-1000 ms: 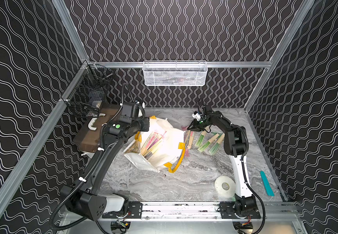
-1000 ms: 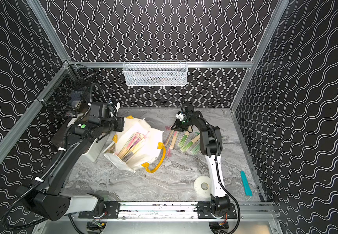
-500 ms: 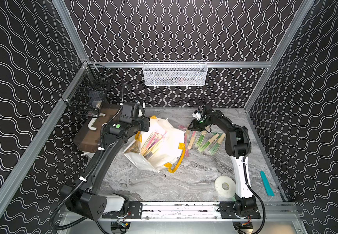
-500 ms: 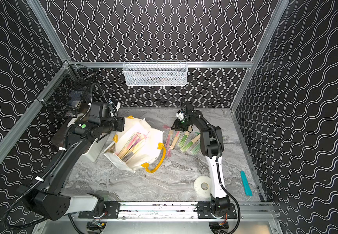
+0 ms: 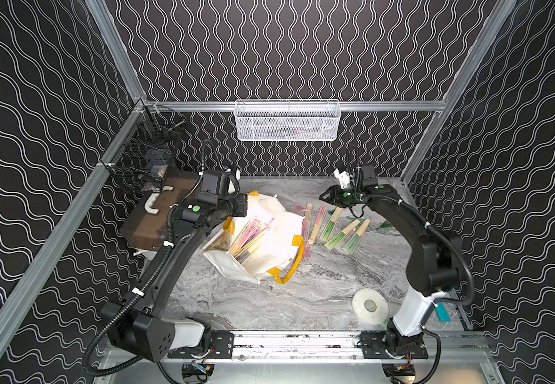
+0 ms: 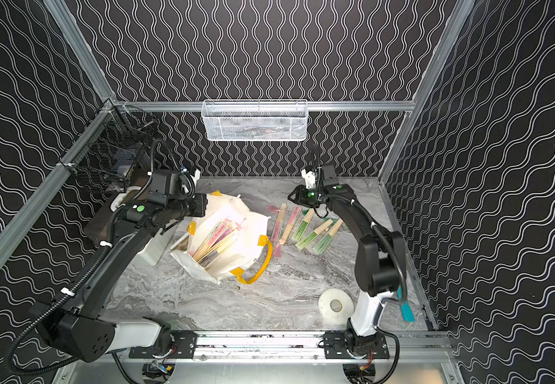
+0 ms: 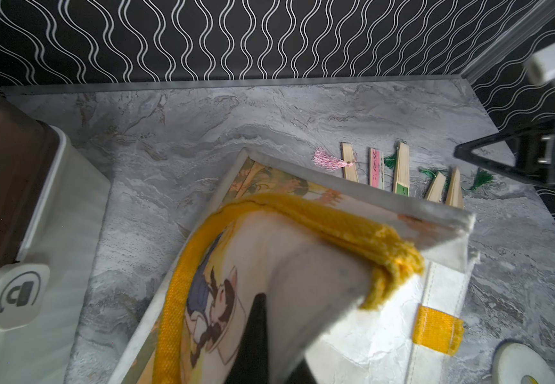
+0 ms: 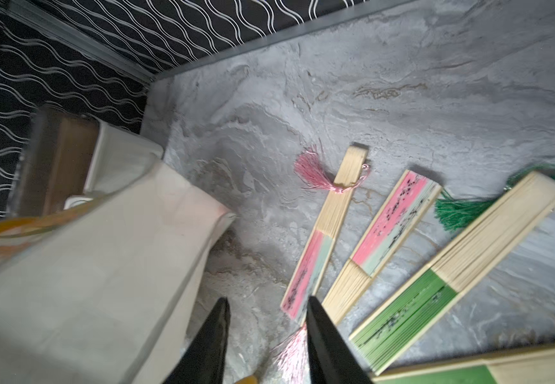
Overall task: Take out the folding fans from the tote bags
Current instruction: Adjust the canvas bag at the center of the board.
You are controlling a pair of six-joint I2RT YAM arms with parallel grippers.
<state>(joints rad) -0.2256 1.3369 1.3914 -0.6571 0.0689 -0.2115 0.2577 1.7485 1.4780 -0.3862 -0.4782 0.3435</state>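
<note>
The left pincer [image 5: 242, 206] is pinching the top of the white cloth tote bag with yellow handles [image 5: 281, 244]. Slim bamboo folding fans [image 5: 248, 236] lie inside it. Five more fans [image 5: 332, 226] lie beside it on the grey marble table [image 5: 302, 299]. The right pincer [image 8: 269, 299] hangs over them, spread and empty.

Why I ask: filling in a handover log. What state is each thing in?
tote bag: slumped, mouth open.
fans in the bag: closed, not yet out.
fans on the table: five, closed, lying flat.
left tool: shut on the tote bag's edge.
right tool: open, empty.
brown-lidded box: lid on.
tape roll: lying flat.
</note>
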